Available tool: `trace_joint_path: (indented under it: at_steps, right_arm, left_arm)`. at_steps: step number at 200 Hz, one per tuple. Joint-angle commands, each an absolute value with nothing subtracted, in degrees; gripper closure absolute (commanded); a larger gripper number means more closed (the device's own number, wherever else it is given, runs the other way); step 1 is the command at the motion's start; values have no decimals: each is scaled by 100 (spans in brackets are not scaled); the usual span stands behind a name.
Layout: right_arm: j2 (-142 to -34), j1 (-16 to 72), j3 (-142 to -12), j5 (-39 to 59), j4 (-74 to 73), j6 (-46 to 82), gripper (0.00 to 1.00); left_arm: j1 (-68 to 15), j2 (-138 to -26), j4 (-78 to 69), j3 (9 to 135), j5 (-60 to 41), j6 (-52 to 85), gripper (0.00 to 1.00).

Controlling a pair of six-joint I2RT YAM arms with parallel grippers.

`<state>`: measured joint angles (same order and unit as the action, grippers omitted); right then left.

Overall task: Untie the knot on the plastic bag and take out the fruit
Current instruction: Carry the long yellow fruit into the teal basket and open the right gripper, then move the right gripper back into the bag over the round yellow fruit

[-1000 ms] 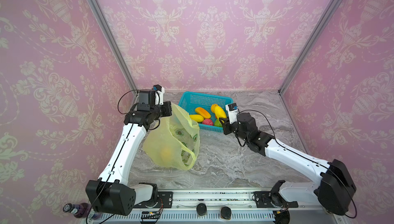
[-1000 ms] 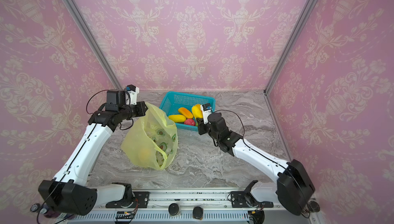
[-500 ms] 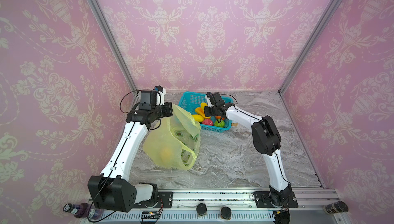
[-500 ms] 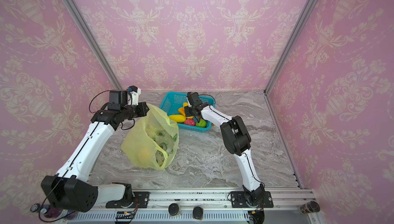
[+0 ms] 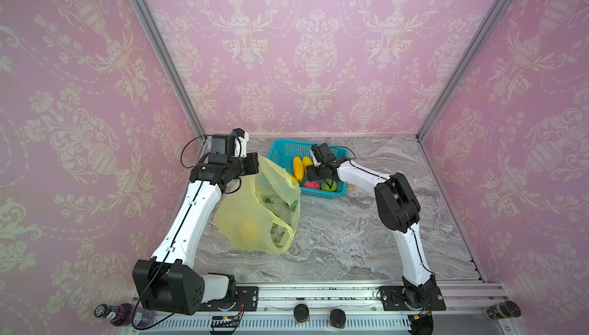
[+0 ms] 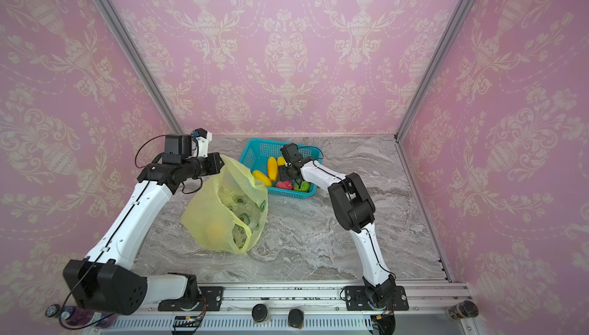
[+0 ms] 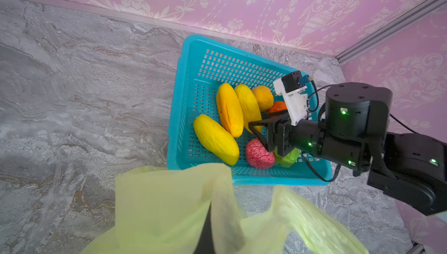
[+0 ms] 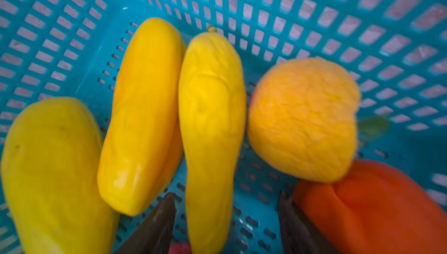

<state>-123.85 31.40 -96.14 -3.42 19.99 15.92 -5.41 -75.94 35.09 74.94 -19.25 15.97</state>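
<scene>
Toy fruit (image 7: 229, 110) in basket (image 7: 193, 76), bag (image 5: 255, 215) raised
The left fingers (image 5: 256, 165) pinch the bag; the right fingers (image 5: 313, 174) spread over fruit.

Surface: a tabletop (image 5: 350, 237) in a grey marble pattern (pale and brownish veins run across it).
Far middle: a teal mesh basket (image 5: 280, 151) stands flat on the marble, close to the back edge.
Left of middle: the plastic bag (image 5: 251, 218), yellow-green and translucent, rests its lower end on the marble. Its raised top overlaps the basket's near left corner in both top views.
</scene>
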Motion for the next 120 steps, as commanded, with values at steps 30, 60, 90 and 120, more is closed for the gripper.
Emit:
trace_joint_path:
  at_steps: [30,60,90,120]
  right_arm:
    - [-9506,3525,-7521,-596,830,1522,28]
    - [-7612,4221,-5731,-575,-538,1153,41]
    - [-6597,5244,-4712,86,-1603,424,53]
    - [-6834,5962,-4621,649,-1880,100,62]
  left_arm:
    - [-500,-7615,3507,7471,-2029,1662,100]
    - [-501,-7603,3507,7471,-2021,1672,100]
    - [-500,-7596,3498,7478,-2020,1683,100]
    - [-497,-7552,3485,7471,-2041,1688,100]
